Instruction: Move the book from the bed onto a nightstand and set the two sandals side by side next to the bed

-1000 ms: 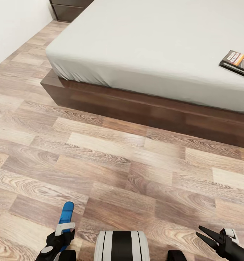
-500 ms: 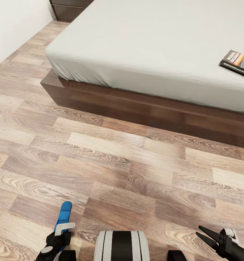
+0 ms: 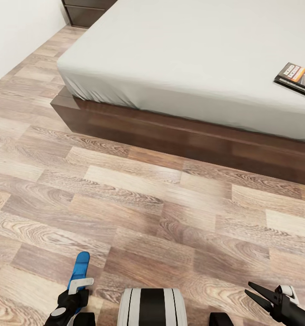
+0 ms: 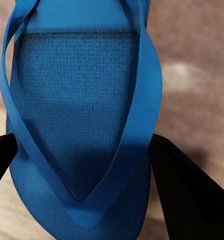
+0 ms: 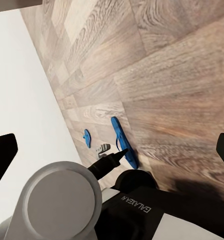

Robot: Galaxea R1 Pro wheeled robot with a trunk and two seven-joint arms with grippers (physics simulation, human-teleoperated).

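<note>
Head view first: bed point(image 3: 206, 59) fills the upper part, its grey mattress on a dark frame, and the book point(image 3: 297, 79) lies near the mattress's right edge, not yet moved. A nightstand point(image 3: 86, 10) shows at the far left corner past the bed. Low down, the left gripper point(image 3: 74, 296) is closed on a blue sandal point(image 3: 81, 268), held above the wood floor point(image 3: 138, 203) well short of the bed. The right gripper point(image 3: 265, 296) hangs spread open with nothing in it.

Left wrist view: the sandal point(image 4: 82, 120) sits between the dark fingers point(image 4: 184, 195), which press its sides.

Right wrist view: the held sandal point(image 5: 123, 142) and a second sandal point(image 5: 86, 137) beyond it near the wall.

Judgement: nothing is placed yet; both sandals and the book remain.
</note>
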